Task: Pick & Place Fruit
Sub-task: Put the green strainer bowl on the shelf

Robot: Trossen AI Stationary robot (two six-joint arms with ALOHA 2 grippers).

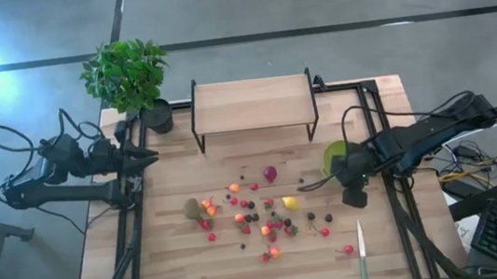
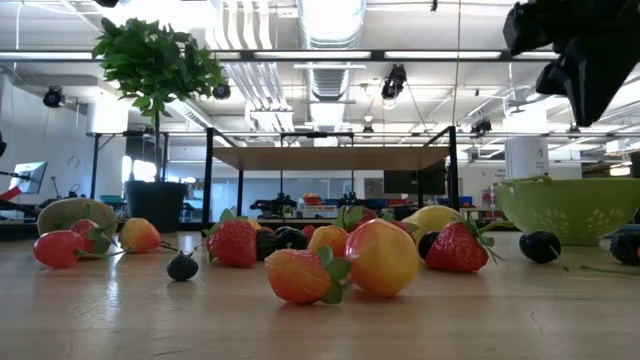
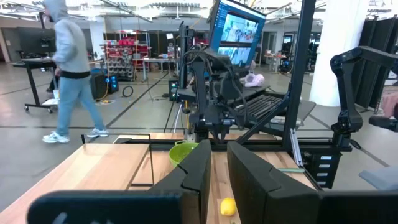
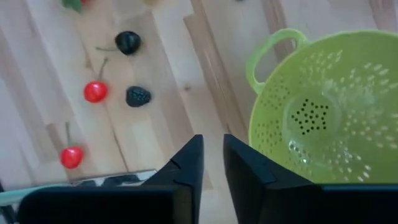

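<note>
Several small toy fruits (image 1: 257,215), red, orange, yellow and dark, lie scattered on the middle of the wooden table. A brown kiwi (image 1: 192,208) lies at their left end. The lime-green perforated bowl (image 1: 333,156) stands to their right. My right gripper (image 1: 354,190) hangs above the table just beside the bowl's near rim (image 4: 261,124) and points down. Its fingers stand a narrow slit apart with nothing between them. Two cherries (image 4: 95,91) and a blackberry (image 4: 138,96) lie on the wood beyond it. My left gripper (image 1: 144,157) waits slightly open and level at the table's left edge.
A potted plant (image 1: 157,115) stands at the far left. A low wooden shelf (image 1: 254,101) stands at the far middle. A green-handled knife (image 1: 362,250) lies near the front edge, below the right gripper. A person (image 3: 68,68) walks in the room beyond the table.
</note>
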